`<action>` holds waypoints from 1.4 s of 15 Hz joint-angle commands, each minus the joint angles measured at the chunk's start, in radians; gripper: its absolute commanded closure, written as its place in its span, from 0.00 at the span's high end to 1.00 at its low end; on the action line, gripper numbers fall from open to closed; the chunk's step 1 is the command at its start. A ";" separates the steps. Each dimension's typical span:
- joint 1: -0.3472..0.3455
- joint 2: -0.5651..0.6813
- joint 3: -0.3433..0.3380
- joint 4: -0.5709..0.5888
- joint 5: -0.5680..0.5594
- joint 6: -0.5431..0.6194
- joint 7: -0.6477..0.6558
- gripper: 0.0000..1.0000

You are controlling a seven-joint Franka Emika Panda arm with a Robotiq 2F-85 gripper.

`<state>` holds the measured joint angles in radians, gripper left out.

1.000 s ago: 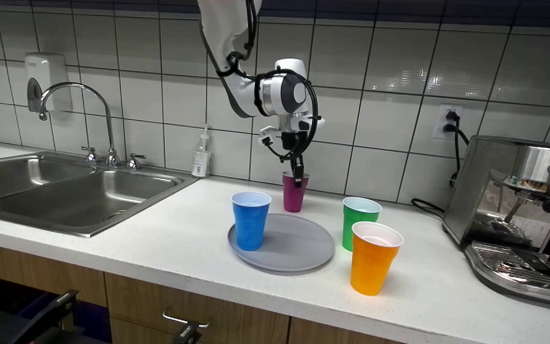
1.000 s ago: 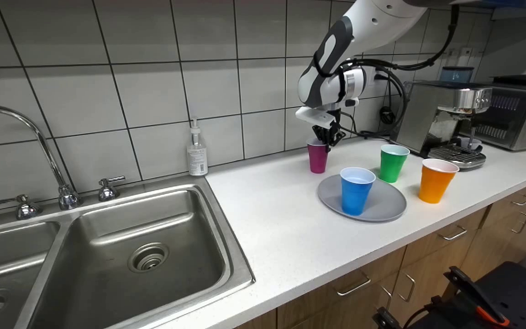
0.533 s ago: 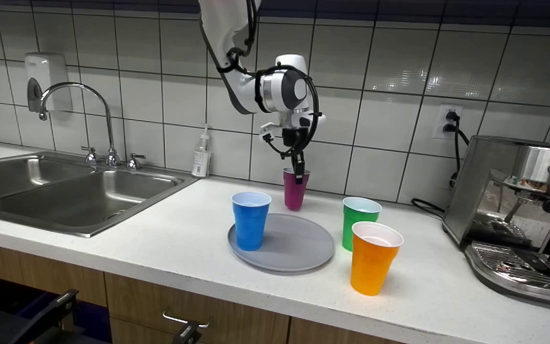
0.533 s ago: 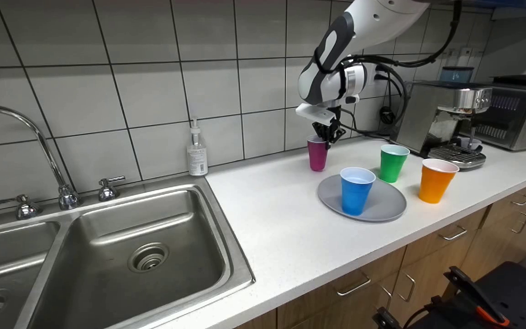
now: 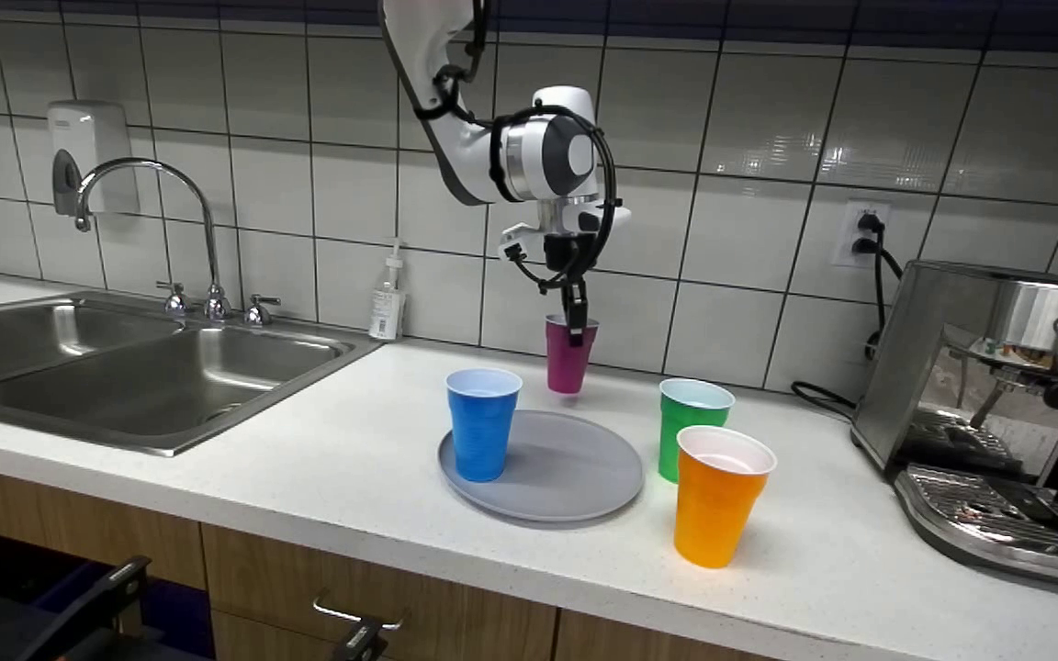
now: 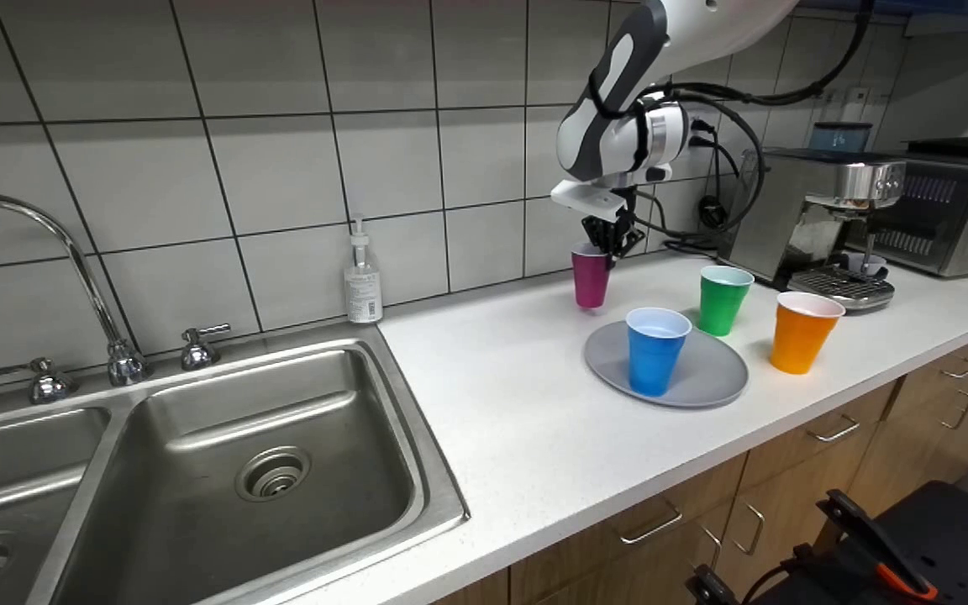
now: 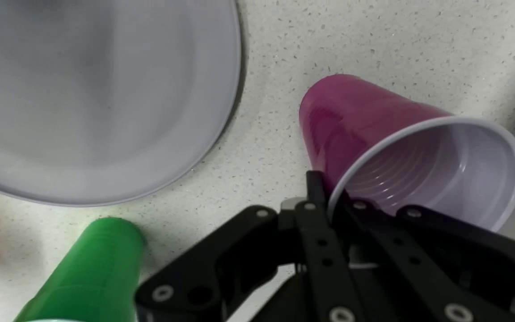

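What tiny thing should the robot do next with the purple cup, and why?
Probably lift the purple cup a little higher: the gripper pinches its rim, but its base looks only just off the counter, and the plate with the blue cup on it is close by.

Wrist view downward, close above counter
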<state>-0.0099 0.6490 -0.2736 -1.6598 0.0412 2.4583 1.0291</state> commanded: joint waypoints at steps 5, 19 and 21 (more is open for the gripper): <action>-0.009 -0.154 0.003 -0.184 -0.018 0.017 -0.023 0.01; -0.001 -0.317 -0.021 -0.436 -0.154 0.084 -0.025 0.01; -0.002 -0.330 -0.018 -0.459 -0.162 0.087 -0.027 0.01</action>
<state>-0.0103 0.3791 -0.2952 -2.0491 -0.0939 2.5236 1.0176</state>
